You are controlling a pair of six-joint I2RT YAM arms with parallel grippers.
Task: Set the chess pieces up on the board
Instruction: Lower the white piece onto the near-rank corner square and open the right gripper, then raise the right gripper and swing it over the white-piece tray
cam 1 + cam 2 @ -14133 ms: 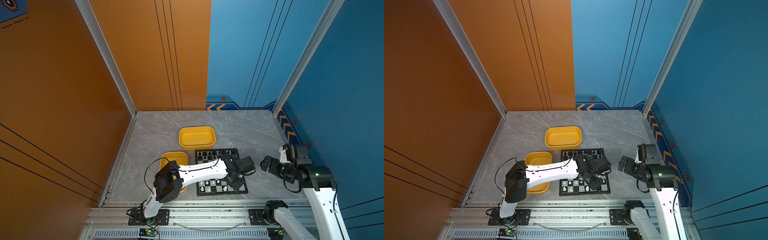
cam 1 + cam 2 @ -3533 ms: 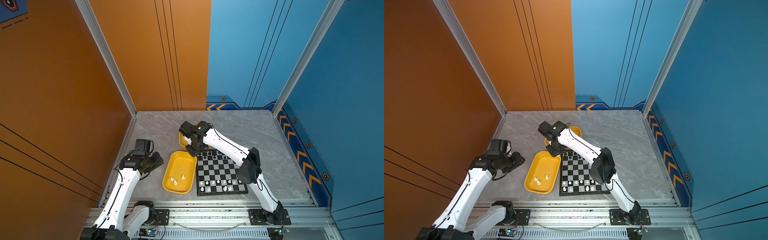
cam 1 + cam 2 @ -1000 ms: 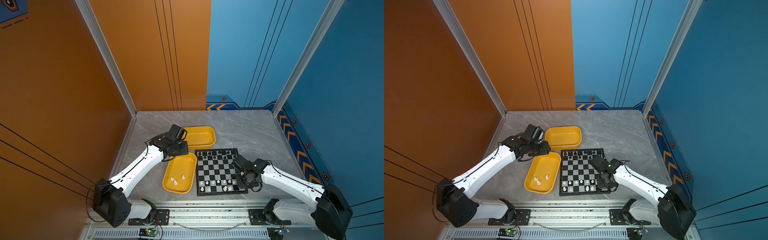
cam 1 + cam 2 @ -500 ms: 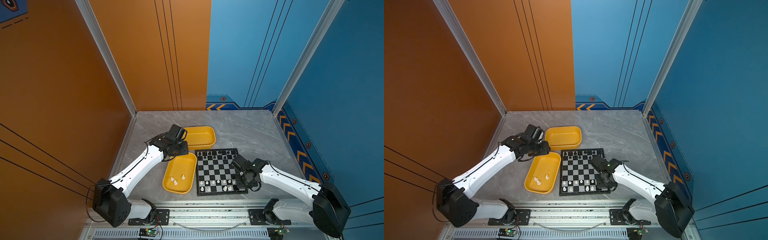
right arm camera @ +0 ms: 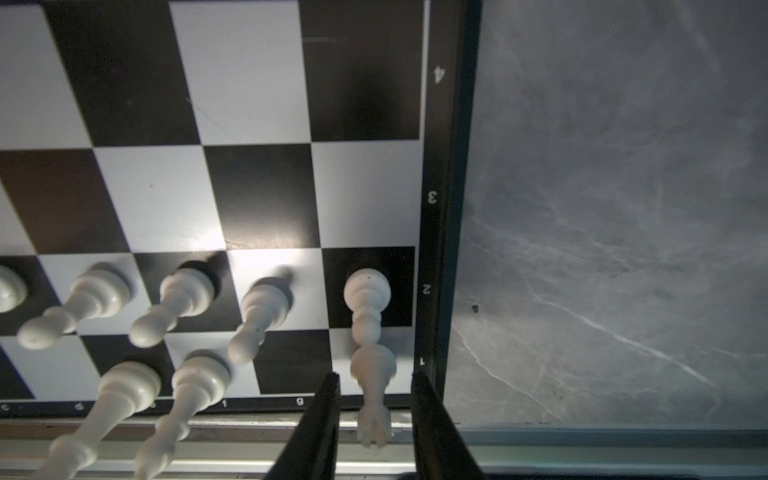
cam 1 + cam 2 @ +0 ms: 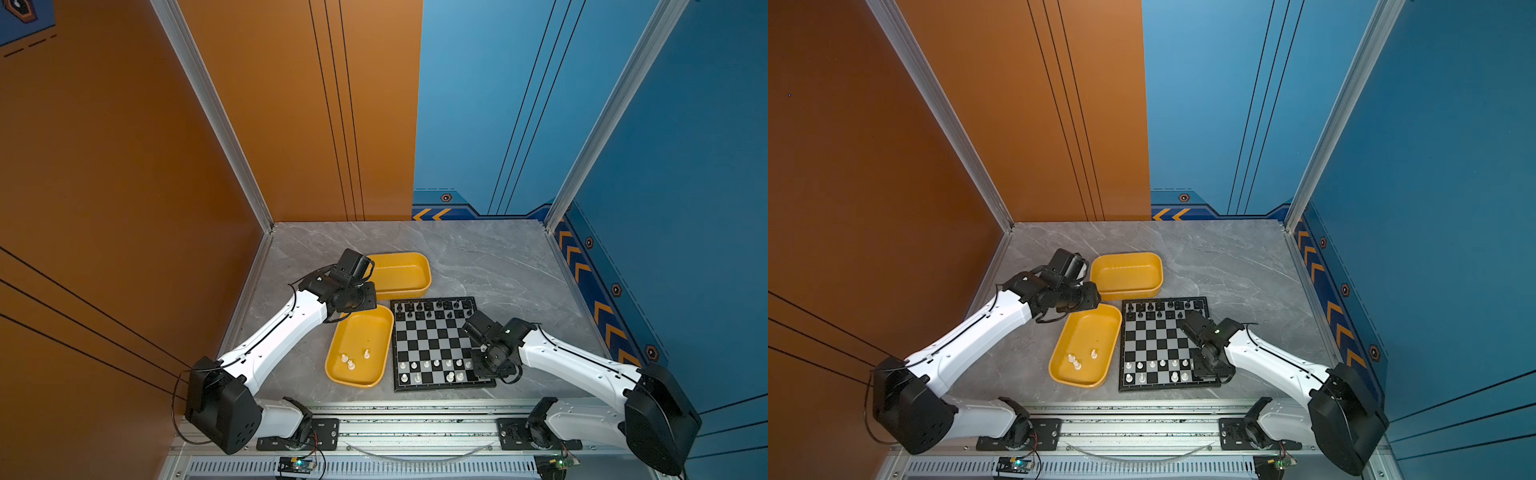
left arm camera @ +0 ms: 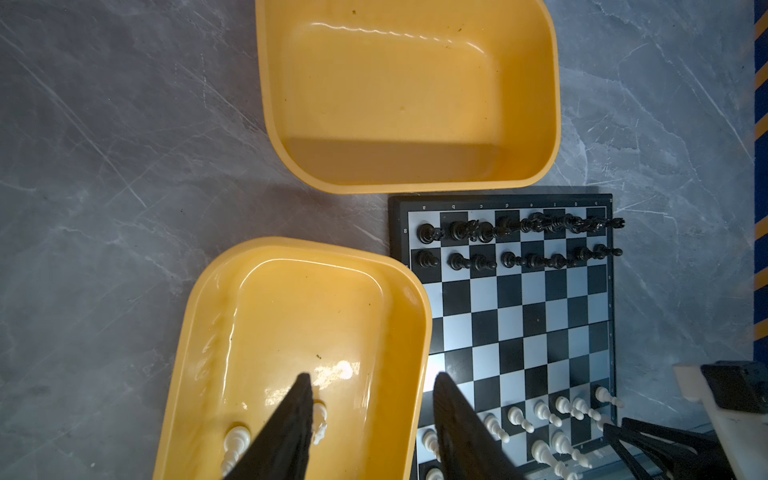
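Right gripper (image 5: 376,376) is held slightly open around a white rook (image 5: 373,411) standing on the near right corner square of the board (image 5: 446,208), with a gap visible on each side. White pawns (image 5: 183,291) are lined up in the next row. Left gripper (image 7: 372,376) is held open, with nothing gripped, above the nearer yellow tray (image 7: 208,311), where three white pieces (image 6: 350,363) are seen. Black pieces (image 7: 519,245) are ranged along the two far rows.

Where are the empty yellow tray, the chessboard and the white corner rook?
empty yellow tray (image 6: 401,272): in a top view, bare floor.
chessboard (image 6: 432,343): in a top view, bare middle square.
white corner rook (image 5: 372,368): right wrist view, wide base.
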